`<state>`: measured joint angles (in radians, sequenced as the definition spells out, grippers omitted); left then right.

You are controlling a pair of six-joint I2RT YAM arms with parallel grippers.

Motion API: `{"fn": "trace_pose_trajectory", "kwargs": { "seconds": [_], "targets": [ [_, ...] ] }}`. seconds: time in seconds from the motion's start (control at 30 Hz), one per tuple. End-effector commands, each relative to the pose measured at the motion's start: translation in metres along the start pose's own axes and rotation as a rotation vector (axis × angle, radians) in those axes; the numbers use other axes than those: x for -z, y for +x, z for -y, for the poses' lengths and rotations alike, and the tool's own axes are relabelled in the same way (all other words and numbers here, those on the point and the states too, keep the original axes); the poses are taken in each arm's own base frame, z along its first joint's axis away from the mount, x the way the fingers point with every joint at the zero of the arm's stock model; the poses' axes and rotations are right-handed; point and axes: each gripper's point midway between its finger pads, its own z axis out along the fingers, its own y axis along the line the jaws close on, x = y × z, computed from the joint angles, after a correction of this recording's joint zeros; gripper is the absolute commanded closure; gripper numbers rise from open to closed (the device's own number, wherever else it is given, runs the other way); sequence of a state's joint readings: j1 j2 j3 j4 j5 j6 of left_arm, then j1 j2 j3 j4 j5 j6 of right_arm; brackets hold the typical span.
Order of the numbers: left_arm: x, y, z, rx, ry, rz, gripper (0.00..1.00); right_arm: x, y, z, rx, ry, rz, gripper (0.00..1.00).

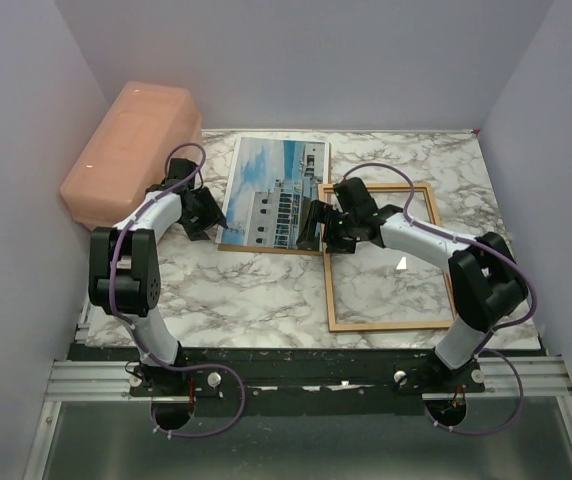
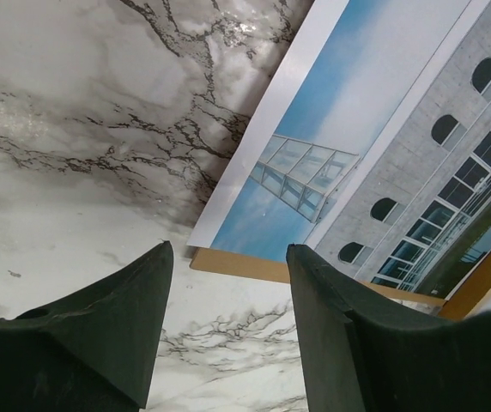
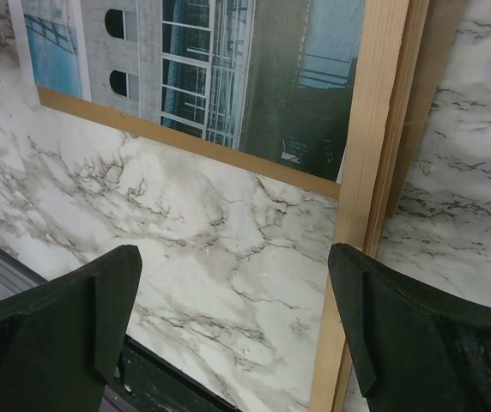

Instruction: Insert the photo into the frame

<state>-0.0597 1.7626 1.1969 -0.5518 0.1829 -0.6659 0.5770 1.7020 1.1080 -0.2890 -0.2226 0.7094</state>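
The photo [image 1: 271, 190] [image 2: 348, 112] [image 3: 203, 60] lies flat at the table's back middle on a brown backing board [image 1: 266, 247] [image 2: 245, 266] [image 3: 185, 142], whose edge shows along its near side. The frame [image 1: 327, 290] [image 3: 370, 172] lies flat to the right, its top left corner next to the photo's right edge. My left gripper [image 1: 209, 225] [image 2: 228, 253] hovers at the photo's near left corner, open, with the corner and the board's edge showing between its fingers. My right gripper [image 1: 316, 232] [image 3: 234, 257] is wide open over the marble by the frame's left rail and holds nothing.
A pink plastic box [image 1: 131, 150] stands at the back left, just behind my left arm. The marble table [image 1: 246, 290] ends at a black rail [image 1: 296, 360] at the front. Grey walls close in the left, back and right sides.
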Motion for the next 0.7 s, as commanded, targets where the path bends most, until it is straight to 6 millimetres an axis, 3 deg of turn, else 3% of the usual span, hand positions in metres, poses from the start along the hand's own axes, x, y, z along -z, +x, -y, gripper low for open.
{"fn": "trace_pose_trajectory", "kwargs": {
  "seconds": [0.0,0.13,0.33,0.5,0.67],
  "targets": [
    [0.001,0.009,-0.008,-0.003,-0.032,-0.054,0.42,-0.006,-0.004,0.0,0.013,0.013,0.003,0.01],
    [0.005,0.006,-0.007,-0.011,-0.032,-0.036,0.42,-0.007,-0.006,0.0,0.044,0.018,0.0,0.01],
    [0.031,-0.006,0.011,-0.068,0.056,0.072,0.42,-0.016,-0.012,-0.014,0.132,0.005,-0.016,0.02],
    [0.044,0.004,0.054,-0.198,0.148,0.124,0.42,-0.038,-0.017,-0.017,0.16,0.072,-0.023,0.02],
    [0.027,0.029,0.103,-0.292,0.129,0.059,0.5,-0.06,-0.027,0.006,0.123,0.219,-0.008,0.02]
  ]
}}
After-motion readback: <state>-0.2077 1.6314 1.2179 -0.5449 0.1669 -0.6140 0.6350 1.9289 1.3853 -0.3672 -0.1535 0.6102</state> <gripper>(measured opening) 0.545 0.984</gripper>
